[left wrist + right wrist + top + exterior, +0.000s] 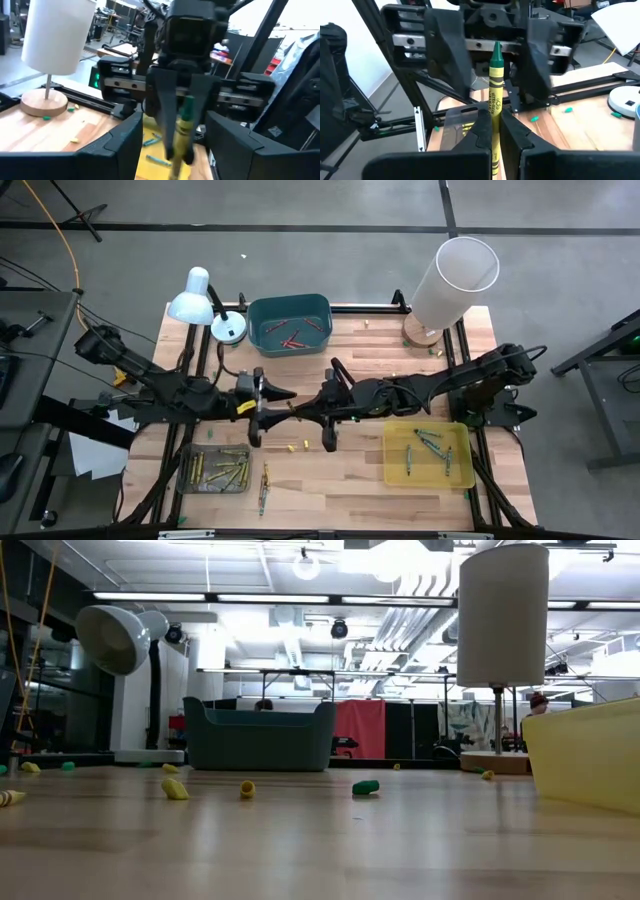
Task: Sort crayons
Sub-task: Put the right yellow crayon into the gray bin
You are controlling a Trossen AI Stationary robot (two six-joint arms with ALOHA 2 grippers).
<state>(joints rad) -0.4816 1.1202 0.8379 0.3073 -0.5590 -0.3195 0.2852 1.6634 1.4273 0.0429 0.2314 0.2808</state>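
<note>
My right gripper (312,402) (495,120) is shut on a yellow-wrapped crayon with a green tip (496,85) above the middle of the table. My left gripper (283,394) (175,131) faces it, open. The left gripper's two fingers (442,47) stand wide on either side of the crayon's tip without touching it. The crayon also shows in the left wrist view (182,127), between the right gripper's fingers (164,112). Neither gripper shows in the low view. My right gripper pinches the crayon's wrapped shaft (495,114) between its two fingers. The crayon stands roughly upright across the fingers, and its upper half and green tip (496,50) stick up above them. The crayon is lifted clear of the table.
A teal bin (262,312) with red crayons stands at the far edge. A yellow tray (395,465) with green crayons is near right, and a grey tray (190,480) with yellow crayons near left. Loose crayons (264,486) and bits (293,446) lie between. A desk lamp (197,298) and a white shaded lamp (455,275) stand at the back.
</note>
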